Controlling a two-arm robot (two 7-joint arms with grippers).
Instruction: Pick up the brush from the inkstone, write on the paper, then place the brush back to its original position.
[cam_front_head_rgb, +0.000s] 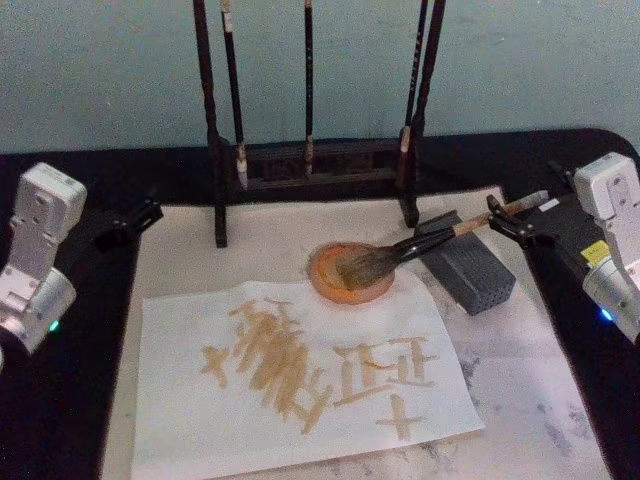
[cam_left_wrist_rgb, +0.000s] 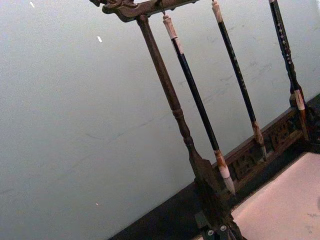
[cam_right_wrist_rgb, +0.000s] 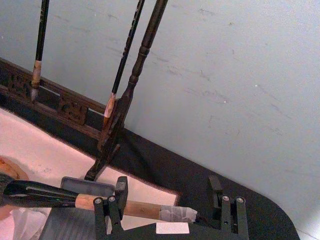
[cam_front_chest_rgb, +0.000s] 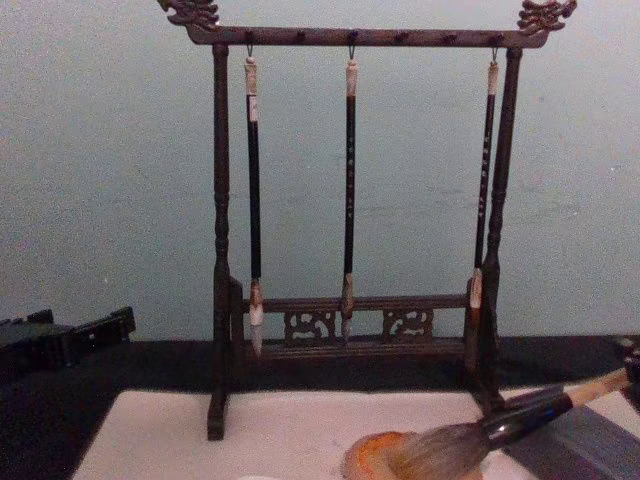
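Note:
The brush lies tilted, its bushy bristles on the round orange inkstone and its handle propped on a grey block. My right gripper is open at the handle's white-capped end, its fingers standing on either side of it without closing. The paper lies flat in front of the inkstone with tan strokes painted across it. My left gripper is parked open at the table's left side, holding nothing.
A dark wooden brush rack stands at the back with three thin dark brushes hanging from it. An off-white felt mat lies under the paper and inkstone. The black tabletop surrounds it.

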